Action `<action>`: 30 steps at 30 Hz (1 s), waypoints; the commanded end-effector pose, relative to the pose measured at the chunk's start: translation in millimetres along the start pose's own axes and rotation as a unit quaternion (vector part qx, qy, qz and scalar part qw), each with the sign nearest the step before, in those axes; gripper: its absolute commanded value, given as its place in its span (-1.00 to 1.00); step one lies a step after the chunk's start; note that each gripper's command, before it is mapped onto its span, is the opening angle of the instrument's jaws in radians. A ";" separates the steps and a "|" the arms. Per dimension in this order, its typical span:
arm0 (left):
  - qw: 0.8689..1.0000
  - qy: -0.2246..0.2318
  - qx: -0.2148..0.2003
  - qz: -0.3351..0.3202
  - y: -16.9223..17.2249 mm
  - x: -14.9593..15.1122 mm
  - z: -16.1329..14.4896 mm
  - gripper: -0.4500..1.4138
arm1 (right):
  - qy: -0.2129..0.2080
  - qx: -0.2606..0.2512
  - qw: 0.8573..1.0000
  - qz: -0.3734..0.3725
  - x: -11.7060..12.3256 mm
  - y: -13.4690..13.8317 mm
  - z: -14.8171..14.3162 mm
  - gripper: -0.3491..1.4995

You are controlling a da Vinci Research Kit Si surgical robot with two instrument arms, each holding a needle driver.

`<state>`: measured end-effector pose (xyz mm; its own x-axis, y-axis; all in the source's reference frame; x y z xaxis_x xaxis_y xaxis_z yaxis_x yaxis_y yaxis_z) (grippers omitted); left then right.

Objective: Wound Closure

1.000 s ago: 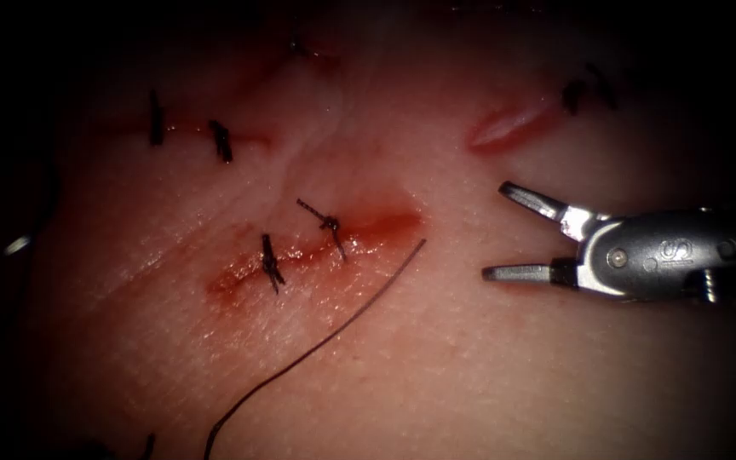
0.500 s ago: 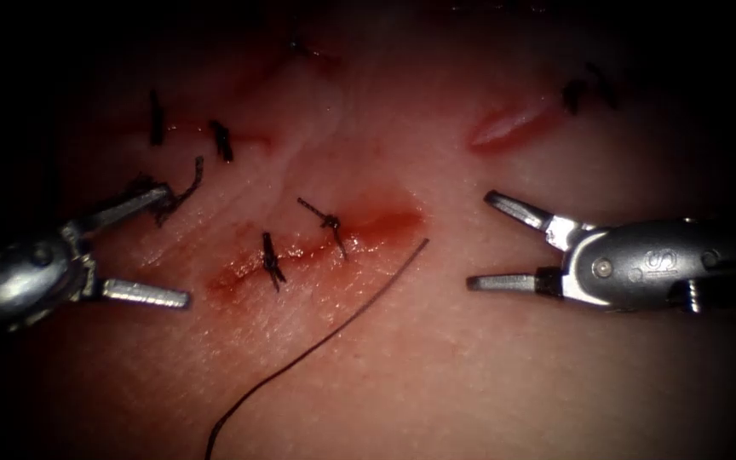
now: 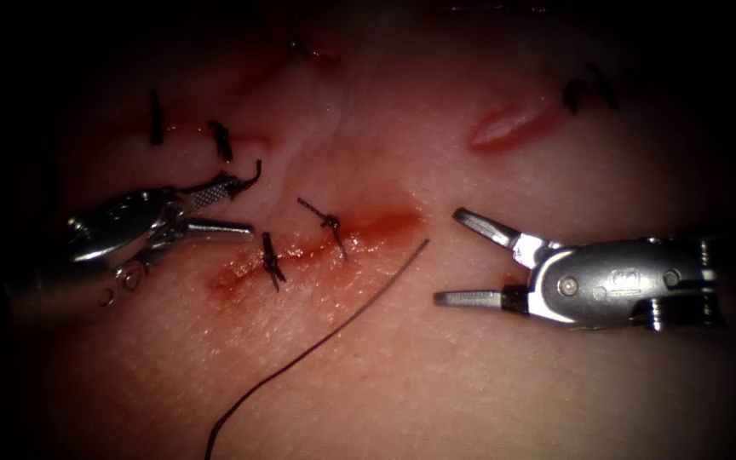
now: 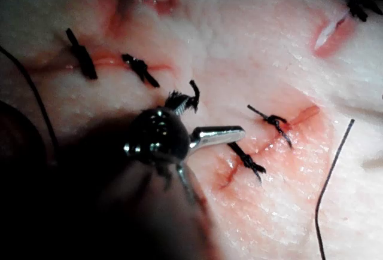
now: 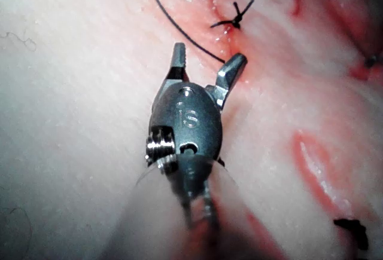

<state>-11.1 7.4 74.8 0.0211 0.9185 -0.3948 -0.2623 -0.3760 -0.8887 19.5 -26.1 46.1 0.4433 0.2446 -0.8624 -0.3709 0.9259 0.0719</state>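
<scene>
Both grippers hover over the stitched tissue, and no needle is in either one.

The tissue (image 3: 436, 375) fills the scene, with the cut (image 3: 317, 251) running across its middle, wet with red fluid (image 3: 389, 226) and crossed by two stitches (image 3: 271, 262). The right gripper (image 3: 449, 260) sits to the right of the cut, its jaws spread wide and holding nothing; in the right wrist view the same gripper (image 5: 206, 60) is spread just short of the thread. The left gripper (image 3: 244, 204) sits to the left of the cut, jaws apart, with a short cut end of thread (image 3: 249, 177) clinging to the tip of its upper jaw; it is hard to tell whether that piece is pinched or only stuck there. A long loose thread (image 3: 317, 345) lies on the tissue below the cut, its free end near the right gripper's lower jaw.
</scene>
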 end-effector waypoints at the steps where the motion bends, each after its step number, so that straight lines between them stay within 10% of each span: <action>1: 1.000 0.002 0.007 -0.015 -1.5 -0.3 0.5 0.53 | 0.000 0.001 1.000 0.000 -0.1 -0.5 1.2 0.98; 10: 0.995 -0.038 0.058 -0.070 -5.1 -2.7 -2.2 0.71 | 0.001 0.000 1.000 0.002 -0.1 -0.7 1.3 0.98; 15: 0.984 -0.137 0.094 -0.058 -4.5 -4.9 -4.2 0.69 | -0.003 0.002 1.000 0.005 0.0 -0.9 1.5 0.98; 30: 0.945 -0.298 0.066 0.116 8.7 -7.7 -8.3 0.62 | -0.006 0.010 1.000 0.005 0.1 -1.2 1.4 0.96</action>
<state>-5.1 -4.2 66.6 -0.5998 0.7204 -0.3483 -0.3025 -0.6071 -0.7347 20.3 -26.8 46.2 0.4521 0.2594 -0.8534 -0.3595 0.9286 0.0918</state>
